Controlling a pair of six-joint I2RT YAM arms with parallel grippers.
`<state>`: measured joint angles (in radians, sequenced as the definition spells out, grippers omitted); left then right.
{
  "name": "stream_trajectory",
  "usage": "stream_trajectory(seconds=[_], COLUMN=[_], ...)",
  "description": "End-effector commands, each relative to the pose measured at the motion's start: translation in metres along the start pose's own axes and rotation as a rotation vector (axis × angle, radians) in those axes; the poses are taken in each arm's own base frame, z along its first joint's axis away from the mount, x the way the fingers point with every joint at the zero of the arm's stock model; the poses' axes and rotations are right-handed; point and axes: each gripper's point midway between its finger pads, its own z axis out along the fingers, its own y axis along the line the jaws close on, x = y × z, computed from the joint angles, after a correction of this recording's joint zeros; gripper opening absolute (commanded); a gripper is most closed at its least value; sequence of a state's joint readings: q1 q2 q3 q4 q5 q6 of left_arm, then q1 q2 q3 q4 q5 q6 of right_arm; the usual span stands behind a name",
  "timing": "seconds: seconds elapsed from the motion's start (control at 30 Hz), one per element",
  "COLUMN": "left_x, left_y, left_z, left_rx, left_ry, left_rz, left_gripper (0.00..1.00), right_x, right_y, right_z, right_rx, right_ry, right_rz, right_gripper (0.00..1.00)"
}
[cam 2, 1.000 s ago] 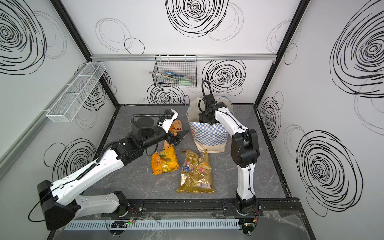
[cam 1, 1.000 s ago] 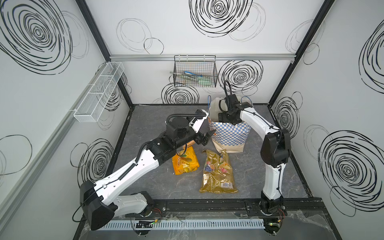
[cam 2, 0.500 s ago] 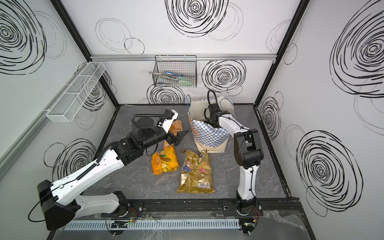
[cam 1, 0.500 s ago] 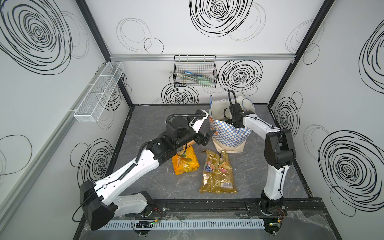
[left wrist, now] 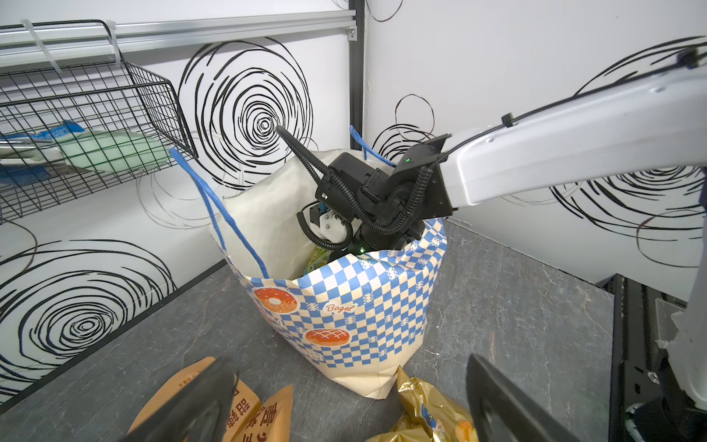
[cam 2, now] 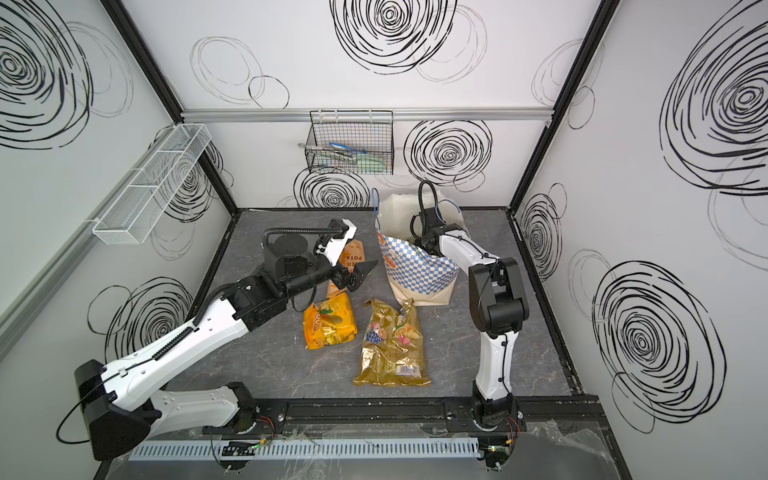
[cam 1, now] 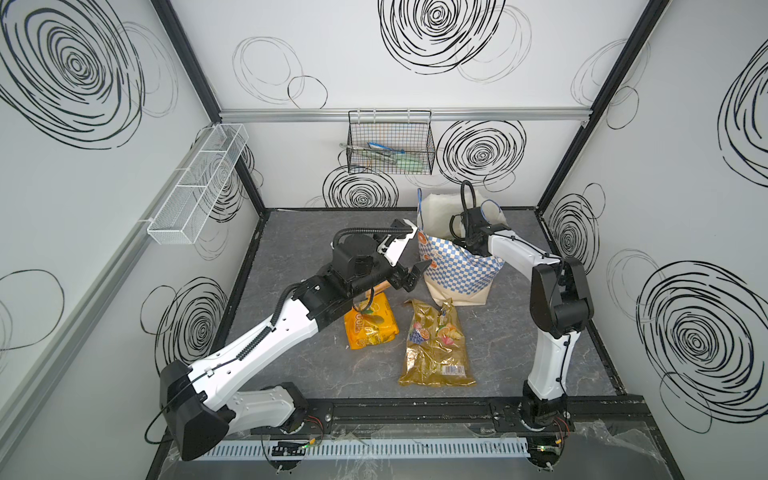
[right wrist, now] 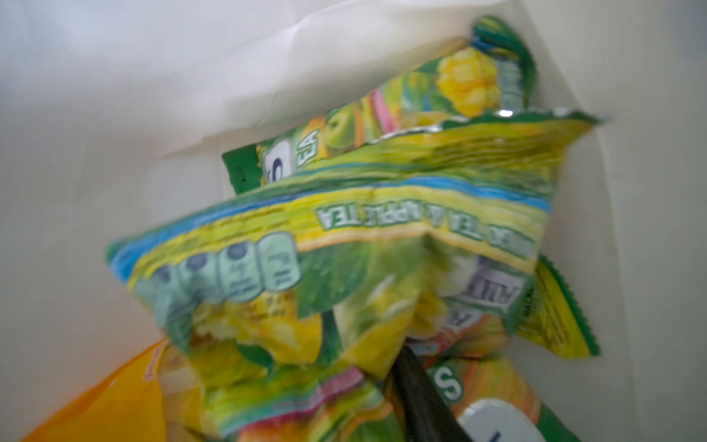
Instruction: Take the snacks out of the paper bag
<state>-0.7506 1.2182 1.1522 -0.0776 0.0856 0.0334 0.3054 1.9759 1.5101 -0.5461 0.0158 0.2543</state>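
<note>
A: So, where are the snacks?
B: Inside paper bag [cam 1: 457, 270], centre-right in both top views: green packets [right wrist: 344, 229]; gold packet [cam 1: 436, 345] and orange-yellow packet [cam 1: 370, 324] on floor [cam 1: 365, 374] below it.
A: Grippers?
B: Deep in the bag, right gripper [left wrist: 334, 229]; one finger [right wrist: 417, 394] against a green packet; can't tell opening or grip; left gripper [cam 1: 415, 274] wide open, empty, left of bag.

Right gripper [right wrist: 411, 367] concealed inside paper bag [cam 1: 457, 270] in both top views; single dark finger [right wrist: 421, 402] seen in right wrist view, cut by frame edge; grip undetermined. Green candy packets [right wrist: 344, 248] blurred, print partly unreadable. Tan potato bag [cam 2: 353, 258] mostly covered by left arm [cam 2: 199, 336]. Wire basket [cam 1: 428, 141] contents too small to be identified.
</note>
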Motion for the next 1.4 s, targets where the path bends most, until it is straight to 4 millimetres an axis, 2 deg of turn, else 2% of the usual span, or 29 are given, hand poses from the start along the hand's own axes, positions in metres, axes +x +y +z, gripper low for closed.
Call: stream_trajectory(seconds=[0.0, 0.13, 0.37, 0.5, 0.9, 1.07, 1.37], left_x=[-0.016, -0.017, -0.017, -0.017, -0.018, -0.018, -0.018], left_y=[-0.001, -0.001, -0.001, -0.002, -0.001, -0.001, -0.003], left_z=[-0.004, -0.004, -0.004, -0.004, -0.005, -0.006, -0.005], left_rx=[0.006, 0.006, 0.006, 0.009, 0.006, 0.004, 0.012], left_ry=[-0.068, -0.070, -0.071, -0.072, -0.076, -0.076, -0.077], left_rz=[0.002, 0.002, 0.000, -0.001, -0.001, 0.000, -0.002], left_gripper=[0.96, 0.96, 0.96, 0.96, 0.96, 0.96, 0.96], right_x=[0.027, 0.013, -0.018, -0.038, -0.076, -0.091, -0.107], right_y=[0.013, 0.018, 0.026, 0.031, 0.048, 0.049, 0.054], right_z=[0.004, -0.013, -0.051, -0.077, -0.139, -0.163, -0.199], right_rx=[-0.070, -0.093, -0.129, -0.151, -0.272, -0.309, -0.350], right_ry=[0.091, 0.039, -0.075, -0.153, -0.337, -0.440, -0.511], right_rz=[0.018, 0.025, 0.030, 0.031, 0.016, 0.018, 0.022], right_gripper=[0.29, 0.18, 0.05, 0.01, 0.00, 0.00, 0.00])
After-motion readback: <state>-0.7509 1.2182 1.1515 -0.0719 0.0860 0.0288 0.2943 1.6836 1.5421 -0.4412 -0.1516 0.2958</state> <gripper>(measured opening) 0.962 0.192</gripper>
